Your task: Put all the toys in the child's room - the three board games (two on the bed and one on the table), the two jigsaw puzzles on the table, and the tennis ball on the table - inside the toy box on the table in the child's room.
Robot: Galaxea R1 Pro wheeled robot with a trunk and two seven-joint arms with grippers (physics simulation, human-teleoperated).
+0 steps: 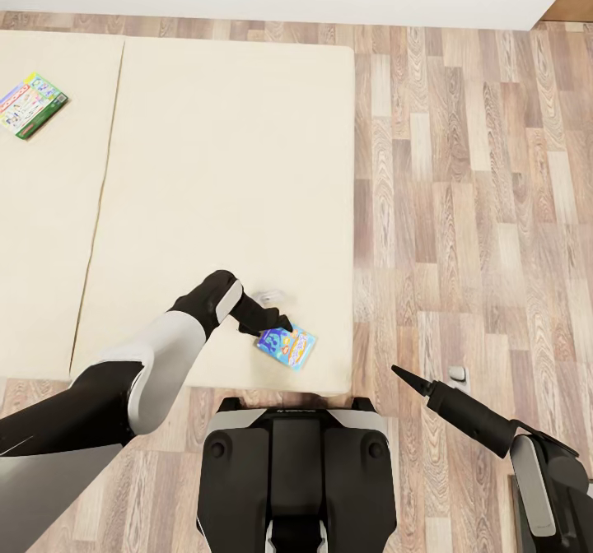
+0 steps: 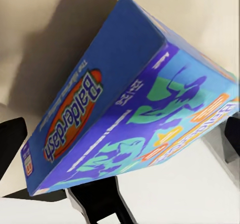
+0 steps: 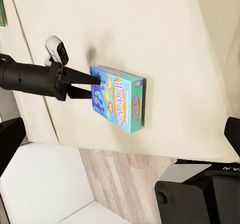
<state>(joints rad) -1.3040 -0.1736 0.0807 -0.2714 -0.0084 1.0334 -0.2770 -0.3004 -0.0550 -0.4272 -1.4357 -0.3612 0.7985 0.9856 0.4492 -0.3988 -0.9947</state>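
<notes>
1 blue board game [image 1: 287, 347], near the bed [image 1: 222, 166] corner, is pinched at its edge by the left gripper [image 1: 273, 327]; slippage is risked by this shallow hold. Right gripper [image 1: 403, 374]: open, empty.

— Board games on the bed?
— Two: one blue box [image 1: 286, 346], one pale colourful box [image 1: 31, 104].
— Mattress sections [image 1: 222, 199]?
— Two.
— Arms?
— Two, one gripper each.
</notes>
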